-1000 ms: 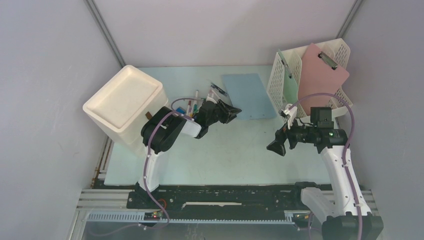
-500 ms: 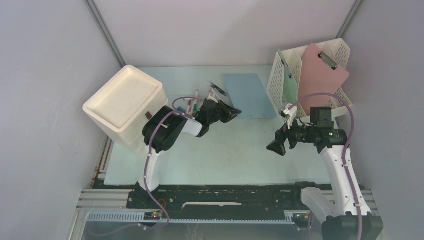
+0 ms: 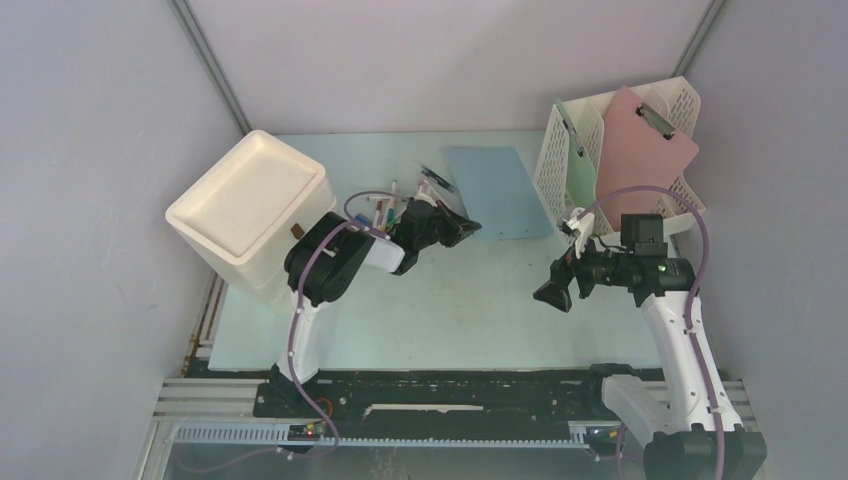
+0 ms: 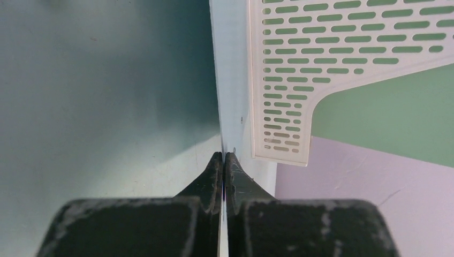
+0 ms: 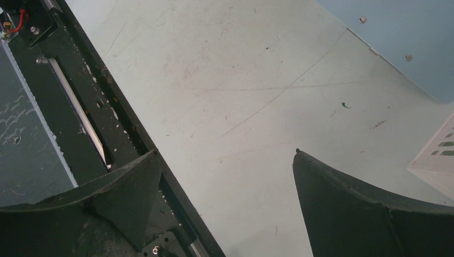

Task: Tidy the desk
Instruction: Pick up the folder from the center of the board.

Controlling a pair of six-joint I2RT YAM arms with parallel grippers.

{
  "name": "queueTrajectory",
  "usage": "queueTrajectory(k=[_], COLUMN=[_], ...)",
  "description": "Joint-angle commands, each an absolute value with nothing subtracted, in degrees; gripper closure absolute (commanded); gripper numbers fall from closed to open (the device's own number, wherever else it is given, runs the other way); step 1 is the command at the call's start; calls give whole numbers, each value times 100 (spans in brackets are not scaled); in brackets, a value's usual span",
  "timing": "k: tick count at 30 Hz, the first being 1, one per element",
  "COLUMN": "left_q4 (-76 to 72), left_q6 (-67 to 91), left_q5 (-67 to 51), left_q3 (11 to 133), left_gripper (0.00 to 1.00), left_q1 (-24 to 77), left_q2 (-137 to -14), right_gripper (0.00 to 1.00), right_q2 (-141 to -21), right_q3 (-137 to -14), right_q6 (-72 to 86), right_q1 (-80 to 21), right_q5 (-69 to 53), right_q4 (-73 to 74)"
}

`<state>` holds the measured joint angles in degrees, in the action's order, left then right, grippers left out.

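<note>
The desk [image 3: 450,310] is a pale mint-green tabletop. A flat blue board [image 3: 498,190] lies at its back middle. My left gripper [image 3: 470,223] is shut on the board's near left edge. In the left wrist view the left gripper [image 4: 224,155] pinches the board [image 4: 230,96], seen edge-on as a thin pale strip running up from the closed tips. My right gripper [image 3: 553,293] hovers open over bare desk at the right. In the right wrist view the right gripper [image 5: 226,152] holds nothing, and the board's corner [image 5: 407,32] shows at the top right.
A white box-shaped bin [image 3: 250,200] stands at the left. Several pens [image 3: 385,208] lie behind my left arm. A white perforated file rack [image 3: 600,150] at the back right holds a pink clipboard [image 3: 645,150] and a green one [image 3: 580,170]. A black rail [image 3: 440,385] lines the front edge.
My left gripper's jaws have closed onto the blue board's edge. The right arm has not moved.
</note>
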<state>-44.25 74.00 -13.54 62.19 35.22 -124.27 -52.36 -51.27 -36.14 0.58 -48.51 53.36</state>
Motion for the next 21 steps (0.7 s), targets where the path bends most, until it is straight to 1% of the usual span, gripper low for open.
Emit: queueTrajectory(k=[1, 7, 15, 21], left_q4=[-4541, -4403, -4275, -3840], left_q6=[6684, 6100, 5451, 4845], left_q5=[-1182, -1146, -1381, -1487], left_q3=[6026, 5676, 5200, 4953], left_gripper=[100, 100, 100, 100], left_q1=[3488, 3440, 3409, 3403], left_q2=[-11777, -11174, -10404, -9827], right_gripper=[0, 0, 0, 0], right_q2=[-5190, -5184, -5176, -5180], right_q3=[-5100, -5098, -5097, -5080], right_q6=[-3724, -3743, -3844, -3884], right_q1=[17, 12, 12, -150], right_q5=[-4880, -4916, -5039, -5071], right_q4=[5295, 5308, 5360, 5344])
